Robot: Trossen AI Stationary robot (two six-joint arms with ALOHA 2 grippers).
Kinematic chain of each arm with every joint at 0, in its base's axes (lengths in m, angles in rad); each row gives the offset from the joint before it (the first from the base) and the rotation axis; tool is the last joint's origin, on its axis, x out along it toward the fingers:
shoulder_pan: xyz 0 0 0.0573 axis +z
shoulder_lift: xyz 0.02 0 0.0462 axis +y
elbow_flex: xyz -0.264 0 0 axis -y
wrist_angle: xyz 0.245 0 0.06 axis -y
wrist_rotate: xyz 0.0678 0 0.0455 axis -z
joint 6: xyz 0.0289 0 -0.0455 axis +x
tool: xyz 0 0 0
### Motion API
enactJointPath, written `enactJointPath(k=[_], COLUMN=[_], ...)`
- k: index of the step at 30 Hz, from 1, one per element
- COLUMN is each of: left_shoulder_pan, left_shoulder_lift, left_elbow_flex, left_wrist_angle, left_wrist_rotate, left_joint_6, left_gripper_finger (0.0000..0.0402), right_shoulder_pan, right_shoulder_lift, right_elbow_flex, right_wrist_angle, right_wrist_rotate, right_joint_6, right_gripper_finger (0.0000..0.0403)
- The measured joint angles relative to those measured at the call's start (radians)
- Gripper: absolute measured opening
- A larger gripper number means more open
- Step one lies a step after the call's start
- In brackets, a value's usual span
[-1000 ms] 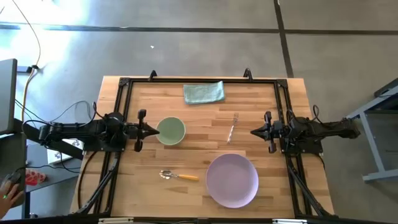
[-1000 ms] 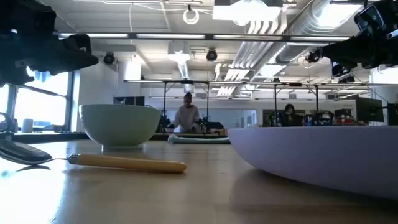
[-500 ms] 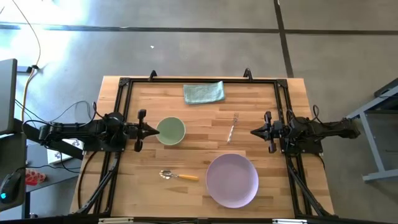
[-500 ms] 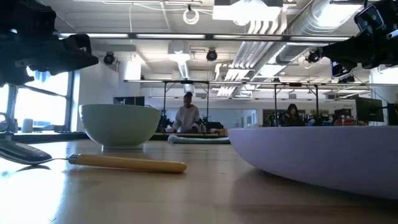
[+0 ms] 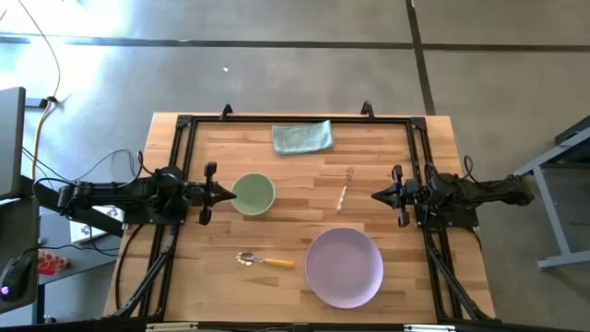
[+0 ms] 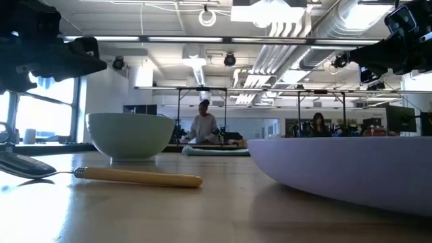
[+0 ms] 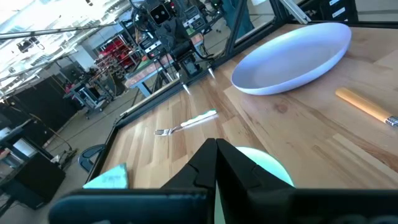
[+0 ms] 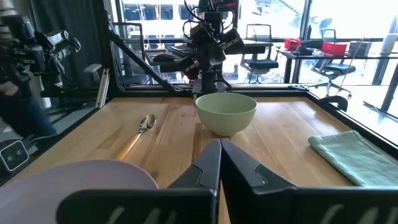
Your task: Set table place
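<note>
plate (image 5: 344,268), bowl (image 5: 253,195), fork (image 5: 346,188), spoon (image 5: 265,261): one each

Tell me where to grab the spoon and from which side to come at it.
Grip the spoon by its yellow-orange handle, coming straight down. It lies flat on the table, apart from the plate, and the thicker, straight handle gives the pincer more to close across than the shallow metal end.

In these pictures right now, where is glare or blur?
High view: strong glare on the floor beyond the table. Low view: the near plate and spoon look soft, and bright windows sit behind the bowl. Left wrist view: background overexposed.
</note>
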Motion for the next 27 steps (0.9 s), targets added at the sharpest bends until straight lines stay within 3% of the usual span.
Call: enactJointPath(k=[19, 22, 27], left_shoulder_pan=[0.0, 0.0, 0.0], left_shoulder_lift=[0.0, 0.0, 0.0], left_elbow_flex=[0.0, 0.0, 0.0], left_wrist_angle=[0.0, 0.0, 0.001], left_wrist_rotate=[0.003, 0.008, 0.019], left_joint_6=[-0.01, -0.1, -0.387], left_gripper_finger=[0.0001, 0.0001, 0.0001], right_shoulder_pan=[0.0, 0.0, 0.0], right_shoulder_lift=[0.0, 0.0, 0.0], right_elbow_flex=[0.0, 0.0, 0.0], right_wrist_angle=[0.0, 0.0, 0.0], right_wrist_rotate=[0.0, 0.0, 0.0], right_joint_6=[0.0, 0.0, 0.0], right_gripper_finger=[0.0, 0.0, 0.0])
